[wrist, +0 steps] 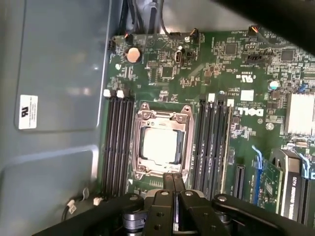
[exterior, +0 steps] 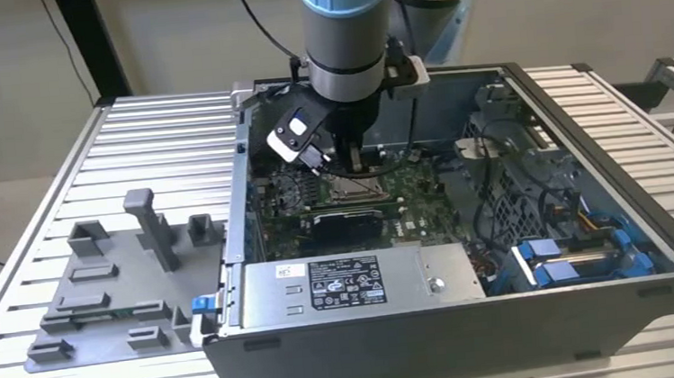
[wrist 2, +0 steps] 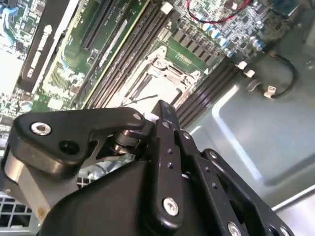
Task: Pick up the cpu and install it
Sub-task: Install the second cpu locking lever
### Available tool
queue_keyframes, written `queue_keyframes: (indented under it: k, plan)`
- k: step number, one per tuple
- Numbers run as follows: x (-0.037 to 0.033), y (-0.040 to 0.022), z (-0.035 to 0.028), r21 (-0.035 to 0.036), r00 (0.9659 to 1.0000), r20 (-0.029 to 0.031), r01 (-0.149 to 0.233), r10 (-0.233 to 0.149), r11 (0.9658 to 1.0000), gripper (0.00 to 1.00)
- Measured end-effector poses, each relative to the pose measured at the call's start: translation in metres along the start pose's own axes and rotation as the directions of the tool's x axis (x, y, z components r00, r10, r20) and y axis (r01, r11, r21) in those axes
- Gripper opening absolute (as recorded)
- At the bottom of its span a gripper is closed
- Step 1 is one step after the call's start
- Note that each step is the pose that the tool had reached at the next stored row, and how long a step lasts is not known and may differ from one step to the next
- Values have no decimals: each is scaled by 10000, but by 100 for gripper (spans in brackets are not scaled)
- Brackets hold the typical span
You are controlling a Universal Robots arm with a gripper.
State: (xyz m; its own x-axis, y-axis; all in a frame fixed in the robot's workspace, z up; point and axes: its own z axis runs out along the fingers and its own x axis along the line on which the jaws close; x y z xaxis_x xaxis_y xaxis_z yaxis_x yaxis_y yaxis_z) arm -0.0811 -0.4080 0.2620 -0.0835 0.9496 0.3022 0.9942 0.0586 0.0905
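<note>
- In the exterior view the arm reaches down into the open computer case, with the gripper just above the socket on the green board.
- That view also takes in what the wrist cameras miss: the slatted metal table, the grey fixture blocks on it to the exterior view's left of the case, the power supply box along the case's near side, and blue parts in the case's right end.
- The first wrist view looks straight down on the board and gives the clearest sight of the cpu: it lies flat inside the metal socket frame, pale top upward, edges square with the frame.
- The chip looks nearly square, so no long axis can be made out.
- Black memory slots run along both sides of the frame.
- In both wrist views the black fingers are pressed together with nothing between them, their tips just short of the frame's edge.
- The second wrist view shows the socket from a slant, beyond the gripper.
</note>
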Motion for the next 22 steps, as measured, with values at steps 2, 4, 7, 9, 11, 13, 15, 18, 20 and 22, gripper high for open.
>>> queue_keyframes:
  k: [2,4,7,9,11,13,15,18,20,22]
  plan:
    - [-11,-3,34,-16,10000,3,-45,45,10000,0]
    - [-22,-6,69,-29,10000,8,-87,88,10000,0]
    - [-38,-11,121,-44,9999,12,-134,134,9999,0]
    - [-45,-14,156,-53,9999,14,-162,162,9999,0]
    - [-52,-31,191,-67,9998,19,-206,207,9998,0]
    - [-50,-69,215,-84,9997,23,-256,256,9996,0]
    - [-44,-111,237,-103,9995,28,-318,318,9994,0]
    - [-53,-145,281,-143,9990,43,-453,454,9989,0]
    - [-61,-155,317,-191,9982,51,-591,593,9981,0]
    - [-68,-170,349,-230,9974,59,-711,713,9972,0]
